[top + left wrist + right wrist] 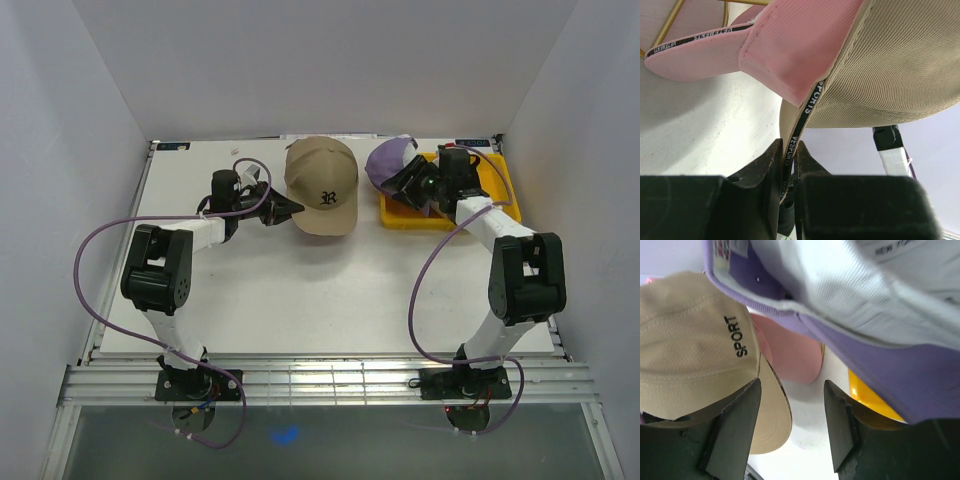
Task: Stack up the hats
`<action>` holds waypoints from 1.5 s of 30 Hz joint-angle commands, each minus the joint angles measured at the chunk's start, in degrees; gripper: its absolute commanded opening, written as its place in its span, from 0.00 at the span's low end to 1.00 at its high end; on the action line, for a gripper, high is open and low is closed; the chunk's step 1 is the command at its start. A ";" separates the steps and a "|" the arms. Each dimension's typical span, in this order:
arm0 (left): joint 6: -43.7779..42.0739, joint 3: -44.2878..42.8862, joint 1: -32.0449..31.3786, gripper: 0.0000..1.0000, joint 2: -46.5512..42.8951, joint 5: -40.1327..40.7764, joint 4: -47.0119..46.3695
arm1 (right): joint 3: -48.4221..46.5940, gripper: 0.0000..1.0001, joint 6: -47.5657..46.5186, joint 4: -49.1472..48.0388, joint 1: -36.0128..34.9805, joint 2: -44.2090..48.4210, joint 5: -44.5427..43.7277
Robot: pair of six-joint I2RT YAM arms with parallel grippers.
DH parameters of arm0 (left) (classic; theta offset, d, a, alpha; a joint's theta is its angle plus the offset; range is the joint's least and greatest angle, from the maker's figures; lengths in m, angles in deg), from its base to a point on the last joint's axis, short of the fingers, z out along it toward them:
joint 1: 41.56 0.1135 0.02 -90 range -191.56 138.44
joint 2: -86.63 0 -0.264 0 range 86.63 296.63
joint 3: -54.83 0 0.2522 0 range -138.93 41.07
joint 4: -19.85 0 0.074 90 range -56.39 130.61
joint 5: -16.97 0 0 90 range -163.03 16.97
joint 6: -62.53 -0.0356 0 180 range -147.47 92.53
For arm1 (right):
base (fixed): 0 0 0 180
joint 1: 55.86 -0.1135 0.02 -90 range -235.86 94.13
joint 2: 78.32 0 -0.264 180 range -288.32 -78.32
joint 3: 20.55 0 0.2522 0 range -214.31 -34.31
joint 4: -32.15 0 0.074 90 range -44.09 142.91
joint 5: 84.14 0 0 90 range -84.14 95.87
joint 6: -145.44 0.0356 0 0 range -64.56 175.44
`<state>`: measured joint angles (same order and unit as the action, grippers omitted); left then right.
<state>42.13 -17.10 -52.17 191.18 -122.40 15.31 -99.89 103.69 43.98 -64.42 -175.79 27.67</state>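
Note:
A tan hat [322,185] with a black letter logo sits at the back middle of the table, on top of a pink hat [790,45]. My left gripper [288,208] is shut on the tan hat's brim [790,145], whose black printed edge band runs between the fingers. A purple hat [388,160] lies tilted at the left end of the yellow tray [500,185]. Just beside it, my right gripper [410,185] is open and holds nothing. In the right wrist view the purple hat [880,360] hangs above the open fingers [737,425], with pale fabric [840,285] over it.
A gold wire stand [670,22] shows behind the pink hat's brim. White walls close in the table on three sides. Purple cables loop beside both arms. The yellow tray [867,392] lies right of the right fingers.

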 commanded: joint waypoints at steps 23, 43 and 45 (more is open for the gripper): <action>-1.84 3.50 0.59 0.01 5.92 3.75 4.15 | -9.30 0.60 -11.68 11.07 3.81 0.79 -7.30; -4.65 1.92 0.50 0.01 10.58 7.44 8.46 | -10.00 0.61 -12.56 10.11 0.21 4.92 -3.61; -5.44 1.13 0.59 0.01 10.85 8.23 10.64 | -10.09 0.61 -12.74 10.11 -0.40 5.10 -3.78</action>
<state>39.93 -17.47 -52.17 198.08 -122.51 11.09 -107.39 92.41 55.43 -64.12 -173.50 23.36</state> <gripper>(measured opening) 0.229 0.612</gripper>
